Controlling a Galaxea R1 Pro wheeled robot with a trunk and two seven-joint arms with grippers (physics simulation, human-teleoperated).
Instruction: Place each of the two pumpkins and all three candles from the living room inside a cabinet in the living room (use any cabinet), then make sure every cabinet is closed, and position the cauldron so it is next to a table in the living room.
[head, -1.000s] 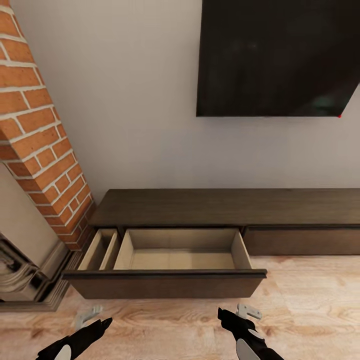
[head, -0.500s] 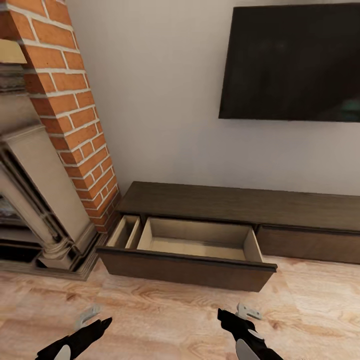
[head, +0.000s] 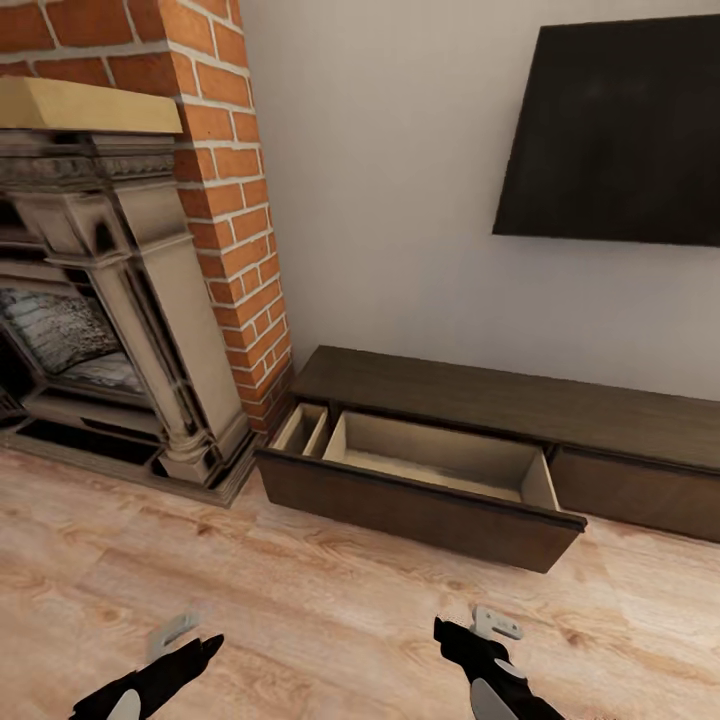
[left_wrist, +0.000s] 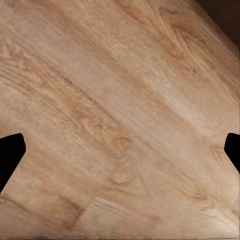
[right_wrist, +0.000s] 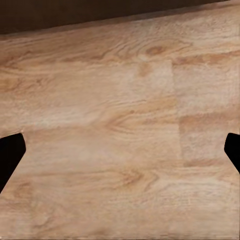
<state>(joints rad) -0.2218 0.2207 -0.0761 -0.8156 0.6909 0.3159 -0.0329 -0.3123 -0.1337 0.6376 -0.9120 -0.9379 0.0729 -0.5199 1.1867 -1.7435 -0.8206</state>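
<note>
The cabinet (head: 520, 405) is a long low dark-brown unit against the white wall. Its left pull-out front (head: 415, 505) stands open, and the pale beige inside looks bare. The front to its right (head: 640, 500) is shut. My left gripper (head: 188, 640) and right gripper (head: 475, 630) hang low over the wooden floor, well short of the cabinet. In the left wrist view the left gripper (left_wrist: 120, 152) is open over bare floorboards, and so is the right gripper (right_wrist: 120, 150) in the right wrist view. The pumpkins, candles, cauldron and table are out of view.
An ornate fireplace (head: 110, 300) with a red brick chimney (head: 225, 180) fills the left side, and its base juts onto the floor. A dark flat screen (head: 620, 140) hangs on the wall above the cabinet. Light wooden floor (head: 300, 600) stretches between me and the cabinet.
The whole view has swung left and drawn back, so the cabinet sits further right and smaller, and the fireplace now shows. Both grippers hold the same pose.
</note>
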